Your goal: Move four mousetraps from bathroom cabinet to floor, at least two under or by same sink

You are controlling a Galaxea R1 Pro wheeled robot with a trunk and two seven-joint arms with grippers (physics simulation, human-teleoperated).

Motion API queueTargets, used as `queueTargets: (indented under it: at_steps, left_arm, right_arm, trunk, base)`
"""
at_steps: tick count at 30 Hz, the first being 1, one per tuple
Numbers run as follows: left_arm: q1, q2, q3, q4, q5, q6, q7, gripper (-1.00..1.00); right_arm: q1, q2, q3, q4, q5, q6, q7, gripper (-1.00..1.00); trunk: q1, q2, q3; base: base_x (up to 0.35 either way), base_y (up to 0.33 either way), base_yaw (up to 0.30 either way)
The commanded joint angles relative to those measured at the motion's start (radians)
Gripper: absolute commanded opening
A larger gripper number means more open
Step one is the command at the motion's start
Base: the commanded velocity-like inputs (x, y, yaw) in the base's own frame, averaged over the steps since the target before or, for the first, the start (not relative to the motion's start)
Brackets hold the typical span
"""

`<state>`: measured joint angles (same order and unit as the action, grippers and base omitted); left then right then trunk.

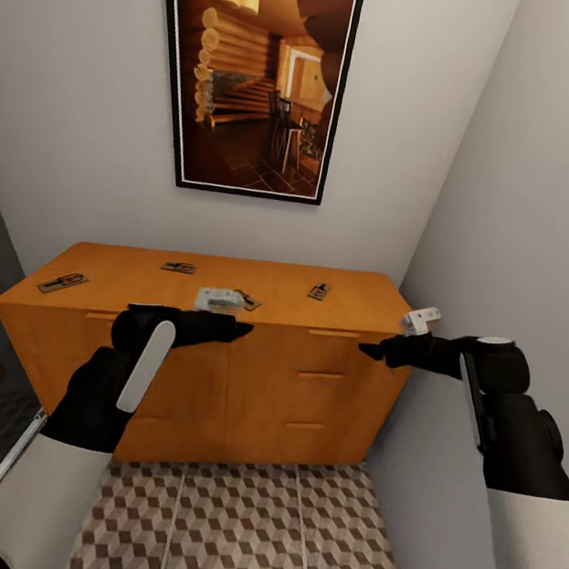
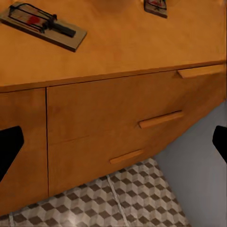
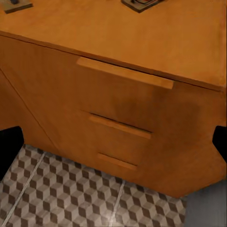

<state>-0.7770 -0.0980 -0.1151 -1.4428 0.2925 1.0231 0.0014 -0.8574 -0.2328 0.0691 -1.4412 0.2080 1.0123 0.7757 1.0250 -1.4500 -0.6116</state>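
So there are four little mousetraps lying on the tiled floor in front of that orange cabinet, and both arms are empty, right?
Not quite: the four mousetraps lie on top of the cabinet, not on the tiled floor, as the head view shows. Both arms are indeed empty, held in front of it.

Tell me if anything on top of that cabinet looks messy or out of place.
Nothing is damaged, but four mousetraps lie scattered across the cabinet top at differing angles. Both grippers, left and right, hang before its front edge.
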Motion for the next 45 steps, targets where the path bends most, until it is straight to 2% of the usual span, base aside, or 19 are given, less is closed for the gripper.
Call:
queueTargets:
  at_steps: [1,4,5,9,13,14,15,18,19,20,24,28,33,36,38,39,41,42,45]
  left_arm:
    - [-0.012,0.001,0.0,0.001,0.002,0.0,0.0,1.0]
    - [-0.062,0.001,0.001,0.013,0.009,0.0,0.002,1.0]
    - [-0.109,-0.001,0.002,0.044,0.01,0.0,0.006,1.0]
    - [-0.206,-0.004,0.002,0.143,0.012,0.0,0.031,1.0]
    - [-0.304,-0.004,0.004,0.26,0.012,0.0,0.069,1.0]
    - [-0.321,-0.004,0.004,0.283,0.012,0.0,0.076,1.0]
    - [-0.354,-0.004,0.004,0.33,0.013,-0.001,0.09,1.0]
    - [-0.404,-0.005,0.004,0.408,0.012,-0.002,0.117,1.0]
    - [-0.441,-0.007,0.004,0.467,0.012,-0.003,0.142,1.0]
    - [-0.521,-0.016,0.004,0.601,0.012,-0.004,0.207,1.0]
    - [-0.63,-0.02,0.004,0.801,0.012,-0.006,0.326,1.0]
    - [-0.681,-0.02,0.006,0.908,0.013,-0.008,0.418,1.0]
    - [-0.702,-0.024,0.009,0.94,0.015,-0.007,0.481,1.0]
    - [-0.711,-0.032,0.011,0.892,0.05,-0.003,0.501,1.0]
    - [-0.711,-0.033,0.011,0.881,0.092,-0.002,0.503,1.0]
    - [-0.711,-0.033,0.011,0.877,0.125,-0.002,0.505,1.0]
    - [-0.711,-0.032,0.01,0.875,0.159,-0.002,0.505,1.0]
    - [-0.713,-0.03,0.01,0.861,0.232,-0.002,0.506,1.0]
    - [-0.713,-0.029,0.009,0.851,0.264,-0.002,0.506,1.0]
  right_arm:
    - [-0.01,0.0,-0.001,0.0,0.0,0.0,0.0,1.0]
    - [-0.047,0.0,-0.007,0.01,0.0,0.001,-0.003,1.0]
    - [-0.082,0.0,-0.015,0.029,0.004,0.002,-0.01,1.0]
    - [-0.15,0.002,-0.023,0.086,0.017,0.003,-0.06,1.0]
    - [-0.22,0.036,-0.025,0.177,0.033,0.002,-0.207,1.0]
    - [-0.233,0.049,-0.025,0.198,0.035,0.002,-0.247,1.0]
    - [-0.259,0.08,-0.026,0.243,0.037,0.002,-0.337,1.0]
    - [-0.29,0.126,-0.027,0.313,0.035,0.0,-0.483,1.0]
    - [-0.304,0.158,-0.027,0.351,0.033,-0.001,-0.577,1.0]
    - [-0.319,0.228,-0.028,0.402,0.031,-0.007,-0.727,1.0]
    - [-0.33,0.31,-0.027,0.43,0.033,-0.011,-0.858,1.0]
    - [-0.347,0.343,-0.023,0.435,0.032,-0.012,-0.932,1.0]
    - [-0.381,0.376,-0.02,0.455,0.031,-0.013,-1.007,1.0]
    - [-0.457,0.384,-0.035,0.538,0.027,-0.01,-1.05,1.0]
    - [-0.499,0.384,-0.074,0.61,0.024,-0.01,-1.056,1.0]
    - [-0.529,0.385,-0.117,0.665,0.019,-0.01,-1.058,1.0]
    - [-0.562,0.385,-0.166,0.728,0.011,-0.01,-1.06,1.0]
    - [-0.636,0.386,-0.254,0.87,-0.013,-0.013,-1.06,1.0]
    - [-0.659,0.387,-0.276,0.923,-0.033,-0.013,-1.059,1.0]
  trunk:
    - [0.0,0.0,0.0]
    - [0.0,0.0,0.0]
    - [0.0,0.0,0.0]
    - [0.0,0.0,0.0]
    - [0.0,0.0,0.0]
    - [0.0,0.0,0.0]
    - [0.0,0.0,0.0]
    - [0.0,0.0,0.0]
    - [0.0,0.0,0.0]
    - [0.0,0.0,0.0]
    - [0.0,0.0,0.0]
    - [0.0,0.0,0.0]
    - [0.0,0.0,0.0]
    - [0.0,0.0,0.0]
    - [0.0,0.0,0.0]
    - [0.0,0.0,0.0]
    - [0.0,0.0,0.0]
    - [0.0,0.0,0.0]
    - [0.0,0.0,0.0]
  base:
    - [0.0,0.0,0.0]
    - [0.0,0.0,0.0]
    - [0.0,0.0,0.0]
    - [0.0,0.0,0.0]
    - [0.0,0.0,0.0]
    - [0.0,0.0,0.0]
    - [0.0,0.0,0.0]
    - [0.0,0.0,0.0]
    - [0.0,0.0,0.0]
    - [0.0,0.0,0.0]
    - [0.0,0.0,0.0]
    - [0.0,0.0,0.0]
    - [0.0,0.0,0.0]
    - [0.0,0.0,0.0]
    - [0.0,0.0,0.0]
    - [0.0,0.0,0.0]
    - [0.0,0.0,0.0]
    - [0.0,0.0,0.0]
    - [0.0,0.0,0.0]
